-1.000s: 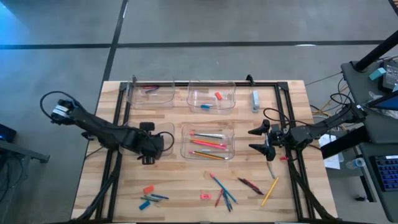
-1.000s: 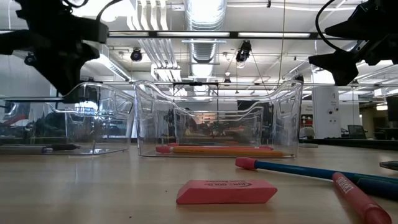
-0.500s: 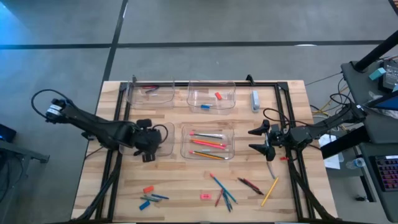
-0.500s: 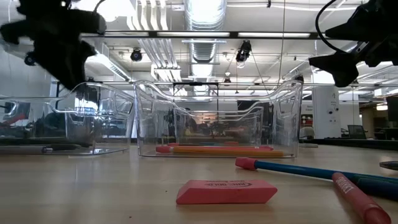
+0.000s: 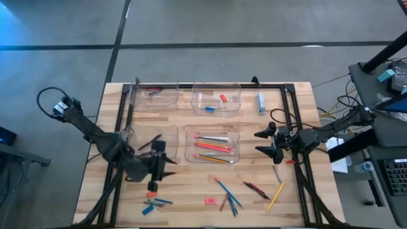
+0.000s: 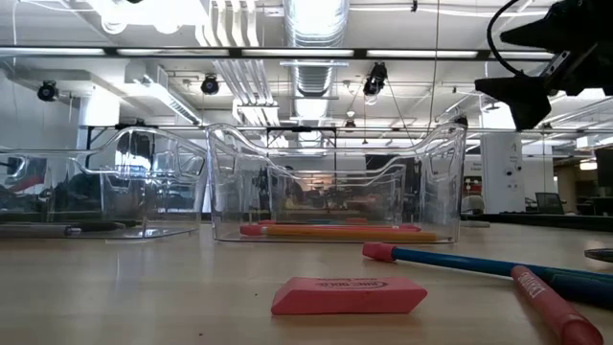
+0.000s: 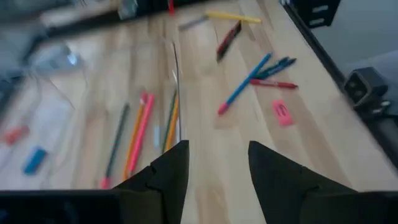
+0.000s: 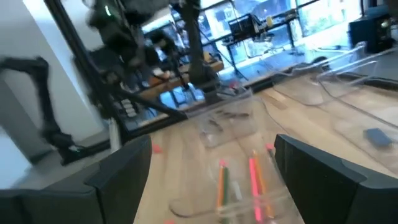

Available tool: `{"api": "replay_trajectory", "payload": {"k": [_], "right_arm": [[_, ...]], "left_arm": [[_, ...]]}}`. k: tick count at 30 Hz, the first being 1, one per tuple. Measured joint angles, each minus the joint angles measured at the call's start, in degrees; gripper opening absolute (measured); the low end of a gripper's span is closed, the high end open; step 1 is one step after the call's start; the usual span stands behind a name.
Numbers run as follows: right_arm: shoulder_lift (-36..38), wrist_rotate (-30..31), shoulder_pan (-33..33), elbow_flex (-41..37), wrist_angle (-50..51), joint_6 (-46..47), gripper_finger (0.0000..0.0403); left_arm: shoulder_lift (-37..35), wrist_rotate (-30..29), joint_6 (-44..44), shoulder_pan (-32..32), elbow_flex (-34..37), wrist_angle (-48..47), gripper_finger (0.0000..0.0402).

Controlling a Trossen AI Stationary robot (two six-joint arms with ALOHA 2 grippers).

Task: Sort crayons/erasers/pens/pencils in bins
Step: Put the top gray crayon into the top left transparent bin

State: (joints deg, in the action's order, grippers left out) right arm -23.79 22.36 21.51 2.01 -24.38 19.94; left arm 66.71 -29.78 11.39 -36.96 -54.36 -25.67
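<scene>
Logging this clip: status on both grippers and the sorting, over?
Left gripper open, empty, over bare table near the loose crayons. Right gripper open, waiting beside the pencil bin. Pens, eraser unsorted. Nothing in the way.

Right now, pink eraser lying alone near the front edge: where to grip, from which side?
Grip the pink eraser across its short width at mid-length, coming straight down. It lies flat, a low block, with bare table all round it, so fingers should fit either side.
</scene>
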Motion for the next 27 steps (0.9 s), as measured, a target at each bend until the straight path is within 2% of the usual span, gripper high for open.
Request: {"api": "replay_trajectory", "payload": {"k": [2, 4, 10, 16, 19, 22, 27], "right_arm": [[0.0, -2.7, 0.5, 0.7, -0.8, 1.0, 0.0325], [-0.2, -4.8, 1.7, 2.2, -0.6, 0.4, 0.0325], [-6.9, 2.9, 5.6, 8.7, 4.5, -2.7, 0.0325], [-18.8, 3.3, 6.8, 18.9, 9.1, -4.5, 0.0325], [-25.5, 3.1, 6.7, 24.8, 16.4, -3.2, 0.0325], [-30.8, 3.2, 6.5, 32.4, 24.2, -1.0, 0.0325], [-37.2, 3.5, 6.7, 46.8, 48.4, 7.4, 0.0325]], "left_arm": [[-1.3, -4.6, -1.5, -1.7, 4.4, 7.1, 0.0146], [-3.8, -5.9, -1.6, -2.0, 8.2, 13.6, 0.0145], [-11.8, -6.2, -4.8, -2.1, 19.5, 37.3, 0.0145], [-13.4, -6.1, -13.5, -2.0, 29.4, 62.8, 0.0145], [-12.9, -6.1, -17.4, -2.1, 33.0, 72.4, 0.0145], [-12.6, -6.1, -20.1, -2.0, 35.2, 77.8, 0.0145], [-13.8, -6.0, -22.6, -2.0, 35.2, 79.3, 0.0145]]}}
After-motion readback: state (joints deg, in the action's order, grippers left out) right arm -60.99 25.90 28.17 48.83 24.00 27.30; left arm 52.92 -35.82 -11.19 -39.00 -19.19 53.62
